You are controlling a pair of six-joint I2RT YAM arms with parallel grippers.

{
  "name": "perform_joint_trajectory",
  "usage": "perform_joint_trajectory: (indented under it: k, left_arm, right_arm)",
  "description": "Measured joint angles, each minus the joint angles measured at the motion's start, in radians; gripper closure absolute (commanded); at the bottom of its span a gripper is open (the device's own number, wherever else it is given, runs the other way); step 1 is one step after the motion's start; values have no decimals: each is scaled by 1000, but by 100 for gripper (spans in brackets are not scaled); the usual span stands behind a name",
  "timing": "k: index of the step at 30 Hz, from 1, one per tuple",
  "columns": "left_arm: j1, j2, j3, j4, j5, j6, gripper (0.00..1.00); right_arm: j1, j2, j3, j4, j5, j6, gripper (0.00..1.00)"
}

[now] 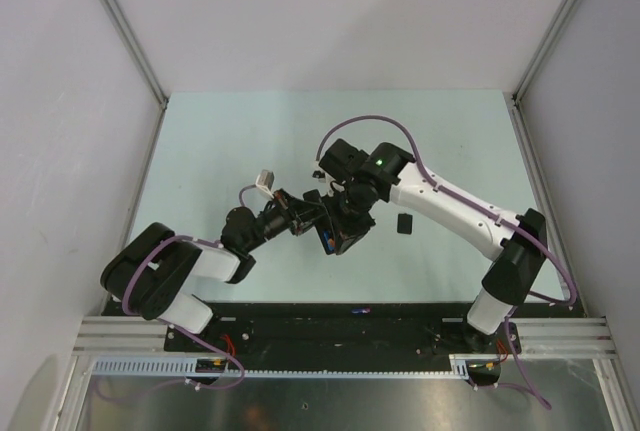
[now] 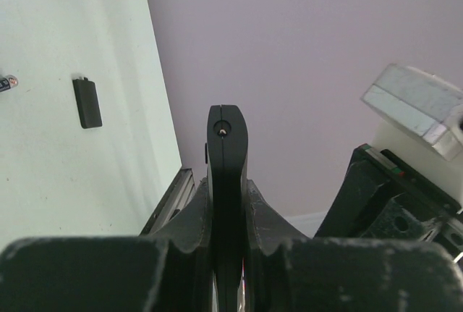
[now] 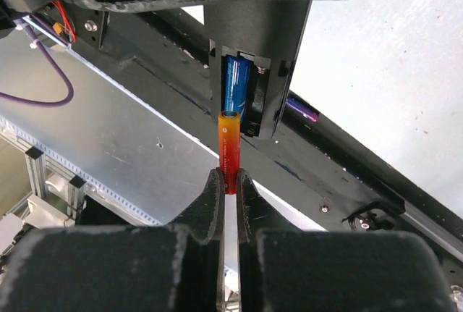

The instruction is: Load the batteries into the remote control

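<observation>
Two grippers meet above the middle of the table [image 1: 230, 141], and each is closed on something. The left gripper [image 2: 227, 211] has its jaws pressed against the two flat faces of the remote control [image 2: 226, 145]. In the left wrist view we see the remote edge-on, a slim black bar standing out past the fingertips. We see no gap between pad and plastic on either side.

The right gripper [image 3: 230, 185] pinches the red-orange battery [image 3: 229, 145] by its lower end. Its jaws are drawn in to a narrow slit no wider than the cell. Most of the battery sticks out beyond the fingers [image 3: 214, 203] and points toward the remote.

In the right wrist view the remote hangs just past that battery, its compartment open toward the camera. A blue battery [image 3: 237, 87] already lies in one slot of the compartment. The free tip of the red-orange battery sits at the compartment's near edge, just beside the end of the blue one. We cannot tell whether it touches the remote.

Away from the grippers, a small flat black cover [image 2: 87, 102] lies on the table, to the right of the grippers in the top view. Another small battery [image 2: 7, 82] lies near it, cut off by the left wrist view's edge. A purple battery [image 3: 302, 108] rests on the black base plate [image 1: 300, 316] at the table's near edge.
</observation>
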Motion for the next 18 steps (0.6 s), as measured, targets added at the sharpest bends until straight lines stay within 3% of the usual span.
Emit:
perform_joint_trajectory:
  k: [18]
  left_arm:
    - [-20, -14, -27, 1, -70, 0, 100]
  right_arm:
    - [-23, 17, 0, -18, 30, 12, 100]
